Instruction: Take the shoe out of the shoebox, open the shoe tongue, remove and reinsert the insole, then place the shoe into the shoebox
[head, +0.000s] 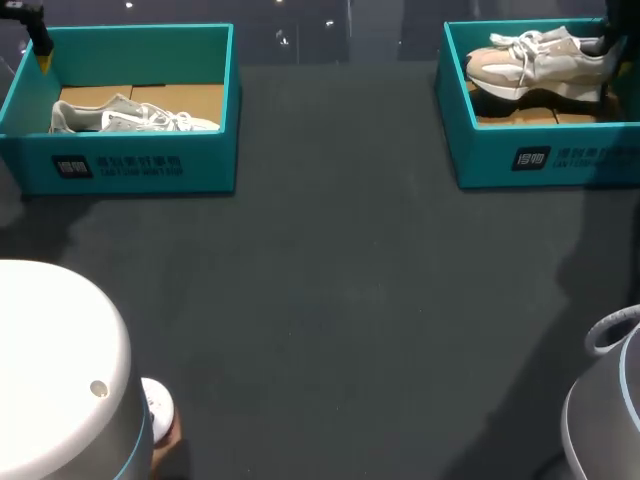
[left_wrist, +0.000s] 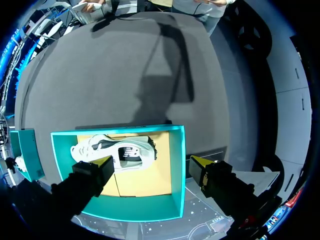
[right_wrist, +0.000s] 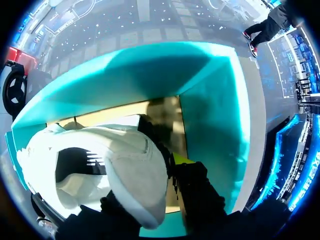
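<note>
right gripper (head: 608, 45) clamps the shoe (head: 535, 60) by its heel in the upper-right shoebox (head: 480, 165); left gripper (left_wrist: 152, 162) hangs open. seemingly the take-out step: lift it clear next.

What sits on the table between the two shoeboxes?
Nothing: between the left shoebox and the right shoebox the table is bare, as the head view shows.

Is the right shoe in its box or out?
In: the shoe is within the shoebox walls, heel gripped by the right end effector.
</note>
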